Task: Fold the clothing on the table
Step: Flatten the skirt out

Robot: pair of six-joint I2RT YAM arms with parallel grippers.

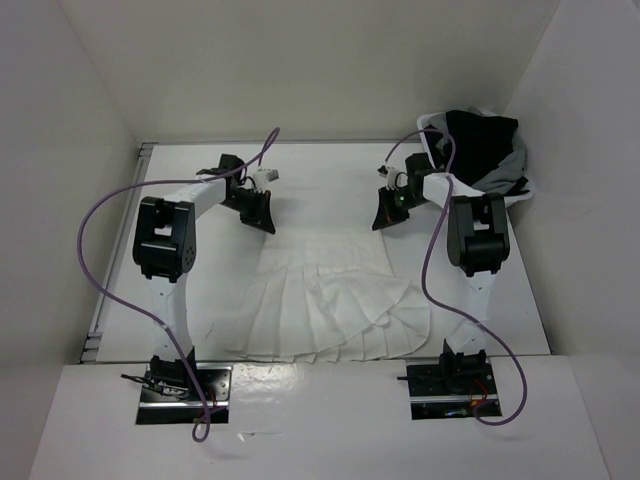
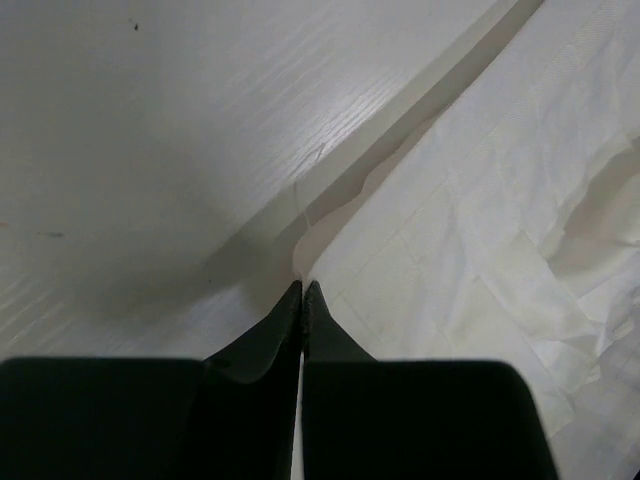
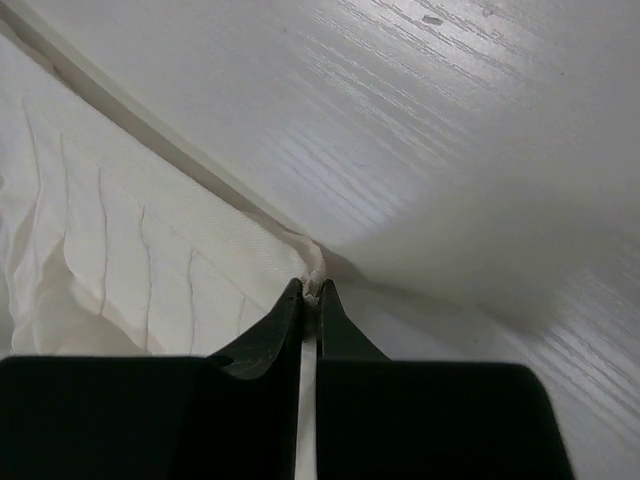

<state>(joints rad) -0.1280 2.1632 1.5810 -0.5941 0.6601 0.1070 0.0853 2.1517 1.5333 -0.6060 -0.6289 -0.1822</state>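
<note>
The clothing (image 1: 330,300), a white pleated skirt, lies fanned out on the table (image 1: 320,185) with its narrow waistband at the far side. My left gripper (image 1: 262,222) is down at the waistband's left corner. In the left wrist view it (image 2: 302,288) is shut, and the corner of the clothing (image 2: 480,220) runs into its tips with the edge raised off the table (image 2: 150,150). My right gripper (image 1: 385,222) is at the right corner. In the right wrist view it (image 3: 311,287) is shut, with a bunched bit of the clothing (image 3: 120,250) pinched between the tips.
A white basket (image 1: 528,185) holding black and grey garments (image 1: 480,140) stands at the far right corner, just behind the right arm. White walls close in the table on three sides. Purple cables loop from both arms.
</note>
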